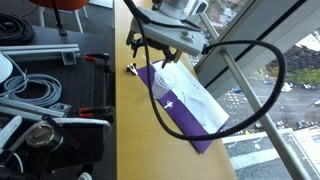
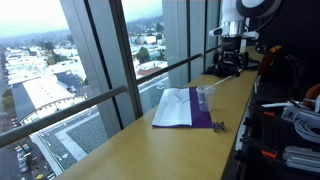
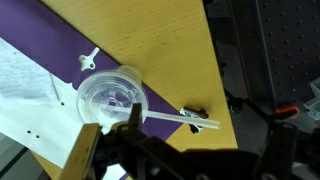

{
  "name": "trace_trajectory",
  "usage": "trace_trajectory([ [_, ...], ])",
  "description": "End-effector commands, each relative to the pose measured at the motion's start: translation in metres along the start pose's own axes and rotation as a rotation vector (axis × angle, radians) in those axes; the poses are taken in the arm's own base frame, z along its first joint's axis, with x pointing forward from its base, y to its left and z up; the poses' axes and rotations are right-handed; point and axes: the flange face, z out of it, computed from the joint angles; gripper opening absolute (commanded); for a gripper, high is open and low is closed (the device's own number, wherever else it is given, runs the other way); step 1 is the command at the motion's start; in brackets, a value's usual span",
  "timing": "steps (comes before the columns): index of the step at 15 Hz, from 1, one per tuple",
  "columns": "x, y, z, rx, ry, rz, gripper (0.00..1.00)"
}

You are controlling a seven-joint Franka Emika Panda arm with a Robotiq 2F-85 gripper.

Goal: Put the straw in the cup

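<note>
The arm stands over the far end of a long wooden table (image 2: 150,150) that runs along big windows. On this table lies a purple folder (image 3: 60,40), partly covered by a white sheet (image 3: 25,95).

In the wrist view the clear plastic cup (image 3: 112,98) stands upright on the folder, close to its edge, and I look straight down into its round rim. The straw (image 3: 175,117) stands leaning in the cup. One end is inside the cup, next to the dark parts of the gripper (image 3: 130,125), and the other end reaches out over the bare wood, past a small black object (image 3: 193,113) which sits just beside it. The pincer does not have the straw; the fingertips are dark and close to the lens, but they are open and well above it.

In an exterior view the cup (image 2: 206,97) shows as a small pale shape on the folder, with the gripper (image 2: 228,62) behind it; the straw is thin but can be seen there, sticking up out of the cup.

My judgement is that the task is done. The straw is brought to the cup, and it is standing inside.
</note>
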Motion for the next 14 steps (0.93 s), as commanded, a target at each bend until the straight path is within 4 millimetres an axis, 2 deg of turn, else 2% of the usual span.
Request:
trace_trajectory([
  [1,0.000,0.008,0.003,-0.011,0.006,-0.018,1.00],
  [14,0.011,0.041,0.000,-0.054,0.053,-0.026,1.00],
])
